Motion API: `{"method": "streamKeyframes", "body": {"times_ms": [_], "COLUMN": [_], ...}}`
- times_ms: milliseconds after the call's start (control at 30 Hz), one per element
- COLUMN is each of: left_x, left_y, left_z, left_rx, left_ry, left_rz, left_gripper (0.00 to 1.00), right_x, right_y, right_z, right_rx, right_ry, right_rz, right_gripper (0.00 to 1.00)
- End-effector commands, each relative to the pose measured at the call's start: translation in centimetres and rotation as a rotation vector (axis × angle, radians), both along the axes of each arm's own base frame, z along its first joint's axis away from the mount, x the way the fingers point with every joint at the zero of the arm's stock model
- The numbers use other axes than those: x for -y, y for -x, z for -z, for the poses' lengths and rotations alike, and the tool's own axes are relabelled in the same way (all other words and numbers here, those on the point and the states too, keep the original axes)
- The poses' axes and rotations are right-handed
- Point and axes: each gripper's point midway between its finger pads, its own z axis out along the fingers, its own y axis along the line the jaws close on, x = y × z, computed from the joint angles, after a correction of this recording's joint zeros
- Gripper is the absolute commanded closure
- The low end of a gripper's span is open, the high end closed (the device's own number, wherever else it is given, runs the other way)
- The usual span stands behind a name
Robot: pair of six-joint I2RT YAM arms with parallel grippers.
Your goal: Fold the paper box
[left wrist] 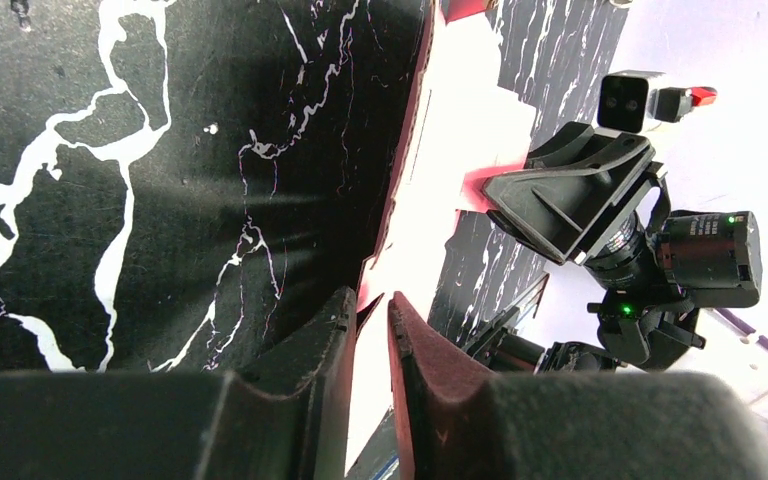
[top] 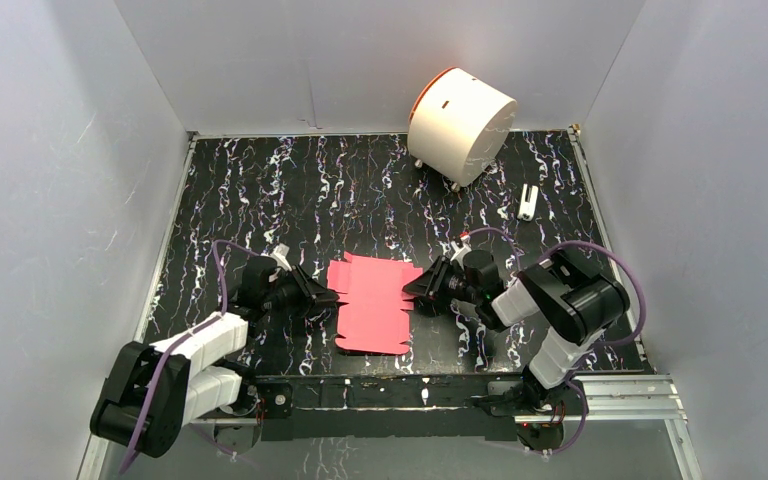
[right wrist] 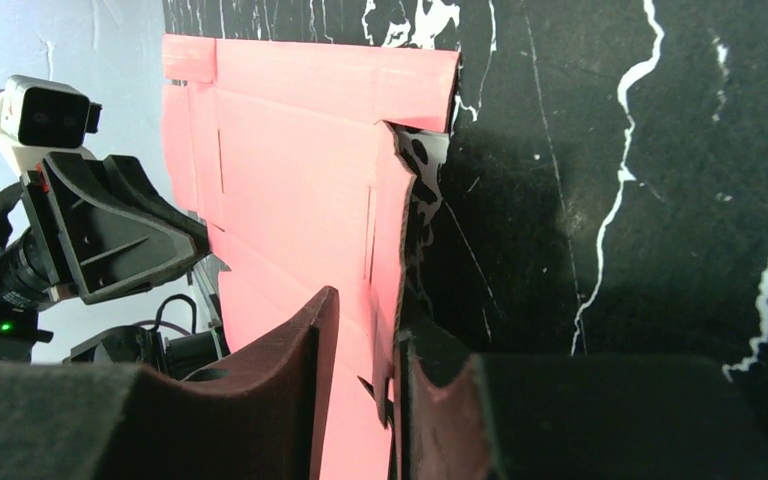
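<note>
Paper box (top: 372, 305) edges inside both jaws, right gripper (right wrist: 368, 320) spread, left gripper (left wrist: 370, 300) unclear

Bright, even light; blown-out glare, left wrist view.

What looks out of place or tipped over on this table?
The white cylinder at the far right of the table lies tipped on its side, small feet showing. The paper box looks undamaged.
</note>
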Motion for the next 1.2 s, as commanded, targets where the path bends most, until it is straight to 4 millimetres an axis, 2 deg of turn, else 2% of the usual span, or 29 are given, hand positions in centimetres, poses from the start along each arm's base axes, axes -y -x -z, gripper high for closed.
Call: {"method": "streamKeyframes", "body": {"times_ms": [0, 233, 400, 667, 867, 1167], "left_x": [0.7, 0.7, 0.6, -1.6, -1.7, -1.1], "left_y": [-0.7, -0.9, -1.0, -0.9, -0.2, -0.3], "left_z": [-1.3, -1.4, -1.0, 0.9, 1.7, 0.5], "left_rx": [0.045, 0.054, 0.049, 0.022, -0.017, 0.0], "left_ry": [0.019, 0.002, -0.016, -0.166, -0.159, -0.082], "left_rz": [0.03, 0.033, 0.035, -0.025, -0.03, -0.047], "left_gripper": [0.82, 0.79, 0.72, 0.59, 0.54, 0.5], "right_x": [-0.8, -0.9, -1.2, -1.3, -1.8, -1.9], "right_y": [-0.5, -0.5, -0.5, 0.2, 0.2, 0.2], "right_z": [-0.2, -0.3, -0.3, -1.2, -3.0, -5.1], "right_rx": [0.02, 0.022, 0.018, 0.01, 0.025, 0.036], "right_ry": [-0.026, -0.034, -0.04, -0.11, -0.186, -0.275], "right_rz": [-0.01, -0.006, -0.012, -0.01, -0.02, -0.022], "right_gripper": [0.69, 0.78, 0.82, 1.0, 1.0, 1.0]}}
